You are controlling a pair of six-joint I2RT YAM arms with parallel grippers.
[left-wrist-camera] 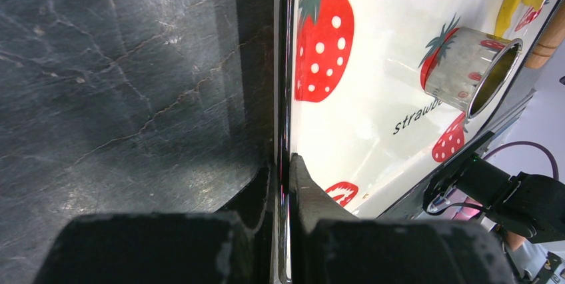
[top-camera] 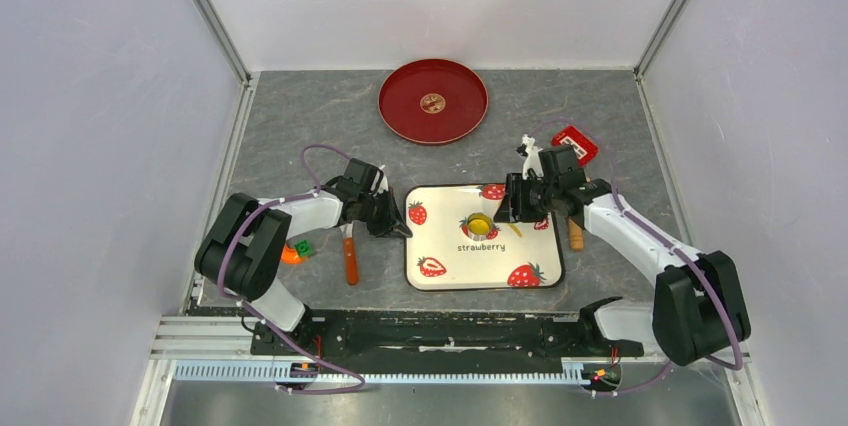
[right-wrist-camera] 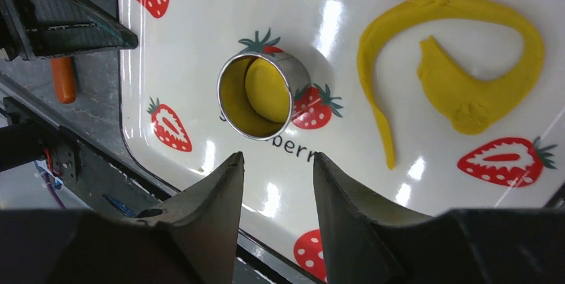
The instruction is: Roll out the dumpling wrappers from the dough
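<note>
A white strawberry tray (top-camera: 452, 268) lies between the arms. On it stands a metal ring cutter (top-camera: 479, 225) (right-wrist-camera: 255, 95) (left-wrist-camera: 473, 71), and a round yellow dumpling wrapper (right-wrist-camera: 266, 89) sits inside the ring. Leftover yellow dough (right-wrist-camera: 466, 77) (top-camera: 514, 230) lies to the right of it as a curved strip and a lump. My left gripper (top-camera: 400, 227) (left-wrist-camera: 285, 164) is shut on the tray's left rim. My right gripper (top-camera: 506, 209) (right-wrist-camera: 276, 157) hangs open just right of the ring and holds nothing. A small round emblem is printed at the centre of the red plate (top-camera: 400, 106).
An orange-handled knife (top-camera: 350, 261) and small green and orange pieces (top-camera: 297, 251) lie left of the tray. The wooden handle of a rolling pin (top-camera: 575, 236) shows under the right arm. A red box (top-camera: 575, 143) sits behind that arm.
</note>
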